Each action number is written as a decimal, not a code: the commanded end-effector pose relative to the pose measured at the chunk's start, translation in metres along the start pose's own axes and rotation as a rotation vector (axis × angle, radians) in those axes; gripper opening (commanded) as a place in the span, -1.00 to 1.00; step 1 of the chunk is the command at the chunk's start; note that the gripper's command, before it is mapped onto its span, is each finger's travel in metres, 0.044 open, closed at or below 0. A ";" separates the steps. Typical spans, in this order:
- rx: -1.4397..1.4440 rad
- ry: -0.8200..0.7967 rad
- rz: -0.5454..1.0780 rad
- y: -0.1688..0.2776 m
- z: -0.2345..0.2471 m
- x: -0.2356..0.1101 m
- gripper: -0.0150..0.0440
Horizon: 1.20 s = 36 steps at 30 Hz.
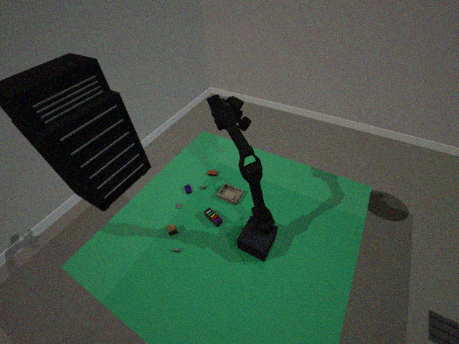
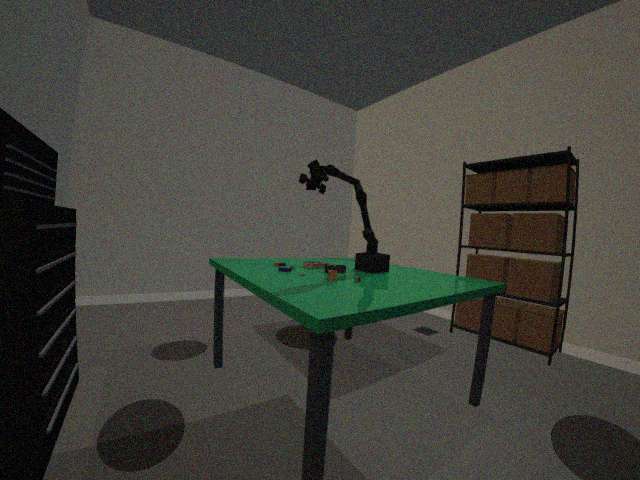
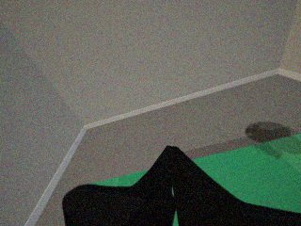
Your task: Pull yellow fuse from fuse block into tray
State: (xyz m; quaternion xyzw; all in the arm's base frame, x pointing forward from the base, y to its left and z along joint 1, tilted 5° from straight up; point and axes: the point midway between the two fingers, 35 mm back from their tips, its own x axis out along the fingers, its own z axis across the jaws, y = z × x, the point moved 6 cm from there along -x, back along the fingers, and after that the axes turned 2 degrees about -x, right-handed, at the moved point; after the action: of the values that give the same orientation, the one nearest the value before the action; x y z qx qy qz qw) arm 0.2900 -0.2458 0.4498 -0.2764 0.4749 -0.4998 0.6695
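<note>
The arm (image 1: 249, 173) rises from its base (image 1: 257, 239) near the middle of the green table (image 1: 229, 296) and reaches high, its gripper (image 1: 216, 104) far above the table and, in the top view, at about 11 o'clock from the base. The gripper's fingers are together with nothing between them; the wrist view shows them pressed tip to tip, pointing out over the table edge toward the floor and the baseboard (image 3: 179, 100). The fuse block (image 1: 213, 216) lies on the table at about 10 o'clock from the base, near it, with a row of coloured fuses in it; the yellow fuse (image 1: 212, 215) sits in that row, seated in the block, though the frames are too small to tell its slot exactly. The tray (image 1: 230, 193) stands just beyond the block, at about 1 o'clock from it, apart from it, and looks to hold nothing. Scattered round them are a purple block (image 1: 188, 188) at 10 o'clock from the fuse block, an orange block (image 1: 212, 172) at 12 o'clock, a brown cube (image 1: 171, 229) at 8 o'clock, and a few small grey bits (image 1: 178, 206). A black drawer cabinet (image 1: 74, 129) stands off the table at its 10 o'clock side; in the exterior view a shelf (image 2: 516, 248) of brown boxes stands at 3 o'clock.
</note>
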 end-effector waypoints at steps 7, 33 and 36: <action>-0.008 -0.066 0.149 0.054 0.012 -0.002 -0.26; -0.095 0.198 1.131 0.381 -0.118 -0.112 -0.26; -0.117 0.296 1.194 0.400 -0.152 -0.126 -0.26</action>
State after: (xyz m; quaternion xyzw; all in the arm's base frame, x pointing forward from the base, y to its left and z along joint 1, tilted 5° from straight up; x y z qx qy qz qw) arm 0.3352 -0.0006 0.1249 0.0289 0.6281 -0.0689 0.7745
